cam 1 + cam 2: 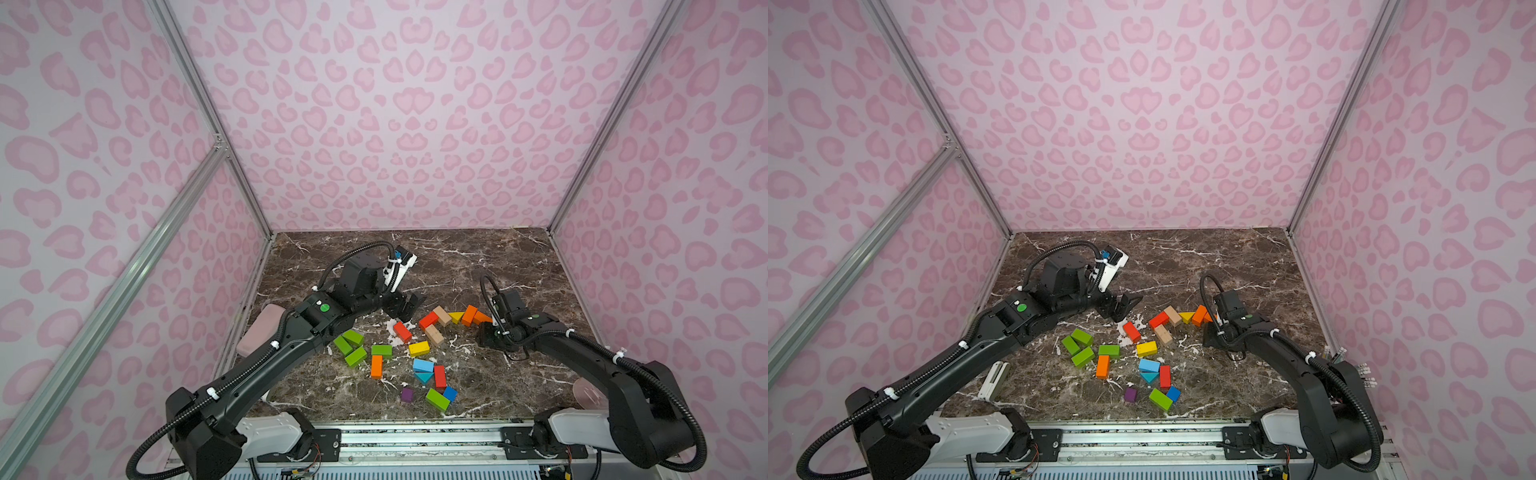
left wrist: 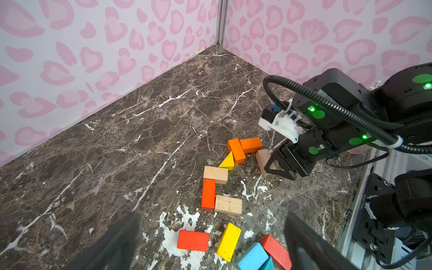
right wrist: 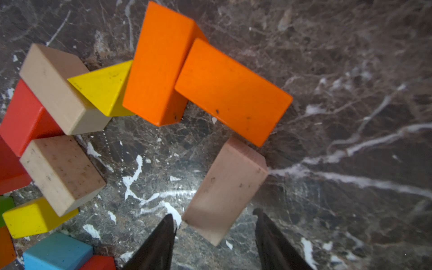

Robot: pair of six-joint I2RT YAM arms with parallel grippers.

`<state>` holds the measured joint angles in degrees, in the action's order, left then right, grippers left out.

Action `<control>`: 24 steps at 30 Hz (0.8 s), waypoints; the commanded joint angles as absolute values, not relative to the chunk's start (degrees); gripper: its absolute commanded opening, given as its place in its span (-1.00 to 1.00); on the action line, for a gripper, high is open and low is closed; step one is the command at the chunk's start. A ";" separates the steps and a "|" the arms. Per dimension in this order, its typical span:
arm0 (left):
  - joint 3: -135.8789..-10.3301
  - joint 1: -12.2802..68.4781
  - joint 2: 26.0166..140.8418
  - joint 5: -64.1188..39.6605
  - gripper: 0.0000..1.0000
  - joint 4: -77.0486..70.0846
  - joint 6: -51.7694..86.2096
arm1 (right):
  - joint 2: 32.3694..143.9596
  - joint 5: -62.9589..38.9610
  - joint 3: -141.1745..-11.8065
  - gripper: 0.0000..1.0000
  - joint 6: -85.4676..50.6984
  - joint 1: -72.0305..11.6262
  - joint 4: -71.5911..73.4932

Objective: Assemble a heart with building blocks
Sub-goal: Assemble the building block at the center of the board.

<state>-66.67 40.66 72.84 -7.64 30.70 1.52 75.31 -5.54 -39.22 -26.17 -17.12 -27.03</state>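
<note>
A curved row of building blocks lies on the marble table [image 1: 478, 257]: red [image 1: 428, 320], tan [image 1: 441, 315], a yellow triangle [image 1: 456, 317] and two orange bricks [image 1: 469, 314] [image 3: 231, 93]. Another tan brick [image 3: 226, 187] lies flat at the end of the far orange brick. My right gripper [image 3: 216, 217] [image 1: 486, 337] is open around the tan brick's near end, with a gap on each side. My left gripper [image 1: 405, 306] [image 2: 210, 216] hangs wide open and empty above a loose red brick [image 2: 192, 240]. Green [image 1: 351, 345], yellow [image 1: 419, 348], blue [image 1: 423, 365] and purple [image 1: 407, 395] blocks lie scattered nearer the front.
Pink patterned walls close in the table on three sides. A pale pink pad [image 1: 266, 328] leans at the left edge and a white part [image 1: 994, 380] lies near the left arm. A metal rail [image 1: 415, 436] runs along the front.
</note>
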 commanded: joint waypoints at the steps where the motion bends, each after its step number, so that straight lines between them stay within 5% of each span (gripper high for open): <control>1: -66.74 40.59 72.77 -7.65 0.97 28.98 1.05 | 75.28 -6.76 -38.96 0.18 -26.28 -17.35 -26.45; 14: -66.72 40.61 72.86 -7.53 0.97 29.02 1.00 | 76.32 -6.16 -38.41 0.16 -25.44 -19.41 -27.23; 24: -66.76 40.61 72.86 -7.69 0.97 29.04 1.01 | 77.88 -3.95 -39.79 -0.09 -24.66 -19.82 -27.85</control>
<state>-66.67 40.66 72.84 -7.64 30.70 1.52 77.47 -5.19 -38.65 -25.67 -19.81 -27.40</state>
